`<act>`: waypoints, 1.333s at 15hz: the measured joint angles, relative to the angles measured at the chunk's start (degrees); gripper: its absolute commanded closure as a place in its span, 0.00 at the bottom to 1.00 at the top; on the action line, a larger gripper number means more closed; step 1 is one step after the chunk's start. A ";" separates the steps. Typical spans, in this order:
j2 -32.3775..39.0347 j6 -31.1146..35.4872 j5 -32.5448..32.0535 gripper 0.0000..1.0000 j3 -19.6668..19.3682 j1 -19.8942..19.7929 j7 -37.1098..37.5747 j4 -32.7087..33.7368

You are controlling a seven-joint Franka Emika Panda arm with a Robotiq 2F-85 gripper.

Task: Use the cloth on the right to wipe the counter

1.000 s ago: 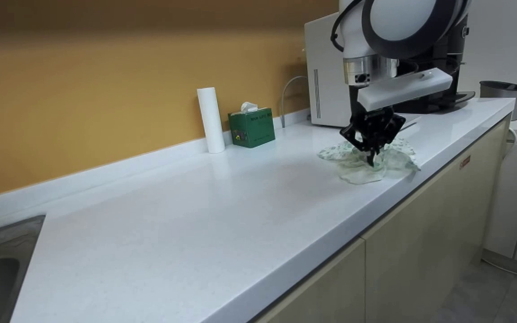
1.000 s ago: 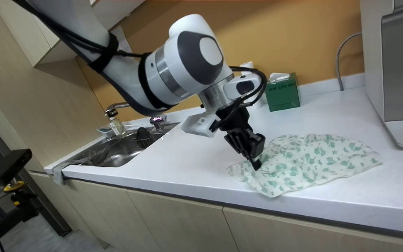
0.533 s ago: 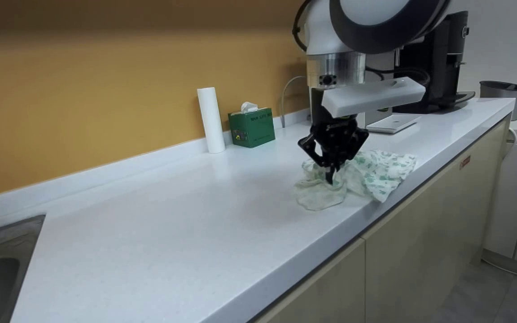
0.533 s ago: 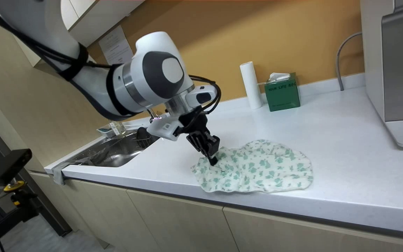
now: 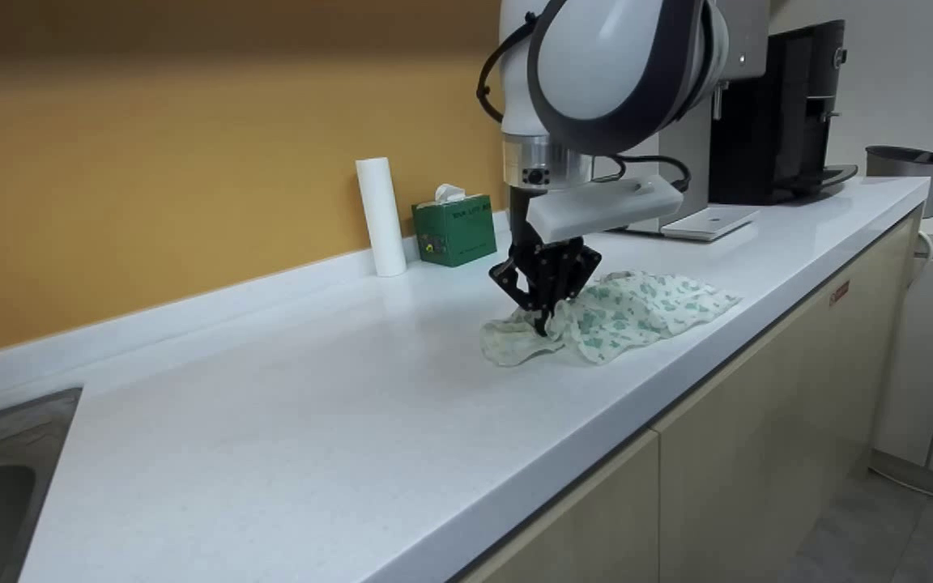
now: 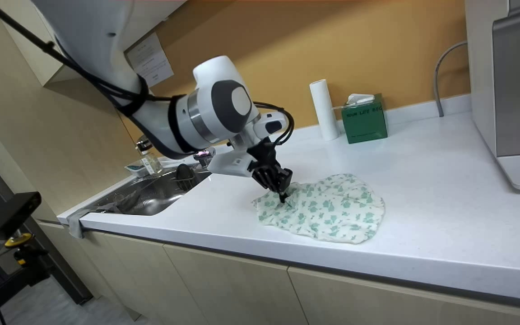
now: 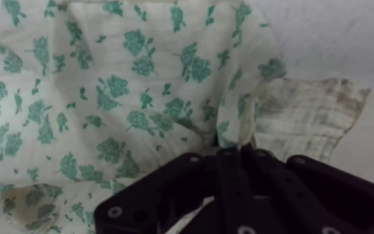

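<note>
The cloth (image 5: 636, 312) is white with green leaf prints and lies spread and rumpled on the white counter (image 5: 313, 421). It also shows in an exterior view (image 6: 332, 212) and fills much of the wrist view (image 7: 109, 81). My gripper (image 5: 543, 324) points down at the cloth's sink-side end, low at the counter surface. In the wrist view my gripper (image 7: 239, 148) is shut on a pinched fold of cloth, which stands up between the fingertips. A plain underside flap of cloth lies to the right there. The fingertips are partly hidden by cloth in both exterior views.
A white paper roll (image 5: 381, 217) and a green tissue box (image 5: 455, 230) stand along the wall. A sink (image 6: 151, 198) is set in at one end of the counter. A grey-white machine (image 6: 513, 99) stands at the other end. The counter's front edge (image 5: 596, 433) runs close to the cloth.
My gripper has dragged the cloth along the counter toward the sink, then in the last half second a little back from the front edge. The cloth trails behind and has bunched up more.
</note>
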 measured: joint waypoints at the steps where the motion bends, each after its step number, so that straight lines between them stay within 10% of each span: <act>1: 1.45 -0.05 -0.43 0.99 -0.70 0.23 -0.37 2.23; 11: 14.39 -0.89 -3.29 0.99 -13.66 4.16 0.26 20.52; 20: 12.35 -2.08 -6.62 0.99 -24.80 4.62 4.58 18.65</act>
